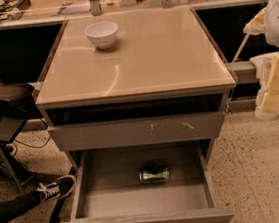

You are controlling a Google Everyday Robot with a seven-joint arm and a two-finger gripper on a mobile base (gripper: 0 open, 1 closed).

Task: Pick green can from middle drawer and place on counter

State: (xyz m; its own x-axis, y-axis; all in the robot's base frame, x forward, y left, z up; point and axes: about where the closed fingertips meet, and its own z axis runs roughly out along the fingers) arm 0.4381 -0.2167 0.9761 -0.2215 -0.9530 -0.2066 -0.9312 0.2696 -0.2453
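The green can (154, 174) lies on its side in the middle drawer (114, 202), which is pulled wide open at the bottom of the grey cabinet. The can rests right of centre on the drawer's grey floor. The tan counter (138, 58) tops the cabinet. My gripper (271, 101) hangs at the right edge of the camera view, beyond the cabinet's right side, above the height of the counter. It is far from the can and holds nothing I can see.
A white bowl (102, 34) stands at the counter's back left. A shut grey drawer front with white scuffs (137, 132) sits above the open drawer. A person's black sneaker (55, 188) and a dark stool (2, 99) are left of the cabinet. The floor is speckled.
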